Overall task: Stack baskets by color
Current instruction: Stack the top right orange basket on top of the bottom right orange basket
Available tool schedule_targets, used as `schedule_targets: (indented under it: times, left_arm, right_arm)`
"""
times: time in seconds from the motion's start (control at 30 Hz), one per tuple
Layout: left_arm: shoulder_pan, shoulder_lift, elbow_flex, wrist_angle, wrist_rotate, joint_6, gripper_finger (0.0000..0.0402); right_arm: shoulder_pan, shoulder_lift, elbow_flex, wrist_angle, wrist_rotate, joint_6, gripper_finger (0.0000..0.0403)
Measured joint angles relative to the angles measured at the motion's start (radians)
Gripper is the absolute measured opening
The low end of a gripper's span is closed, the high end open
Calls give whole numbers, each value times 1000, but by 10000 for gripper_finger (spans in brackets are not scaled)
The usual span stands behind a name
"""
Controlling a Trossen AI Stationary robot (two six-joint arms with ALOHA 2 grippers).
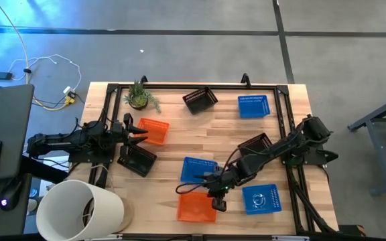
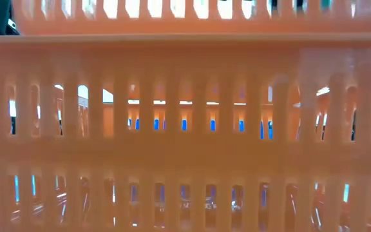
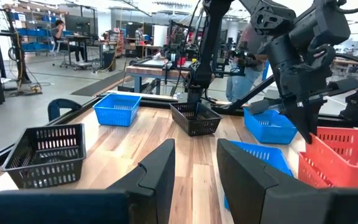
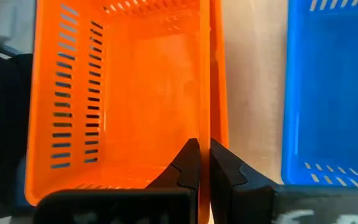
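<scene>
The right claw (image 4: 204, 163) pinches the thin wall of an orange basket (image 4: 129, 93) full of little slots. The left claw (image 3: 194, 171) hangs open over the wooden counter (image 1: 220, 134).

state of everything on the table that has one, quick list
left gripper: open, empty
right gripper: shut on front orange basket's wall
front orange basket: upright, gripped at its wall
left orange basket: upright, free
rear black basket: upright, alone
left black basket: upright, alone
rear blue basket: upright, alone
middle blue basket: upright, alone
front blue basket: upright, alone
</scene>
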Motion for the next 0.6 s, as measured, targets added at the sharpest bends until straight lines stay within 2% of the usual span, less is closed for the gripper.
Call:
schedule_targets:
  times: [0.2,0.6]
  left_arm:
    - [0,0,0,0,0,0,107]
    - [0,0,0,0,0,0,107]
  right_arm:
    - [0,0,0,-15,58,-39,0]
    - [0,0,0,-31,59,-53,0]
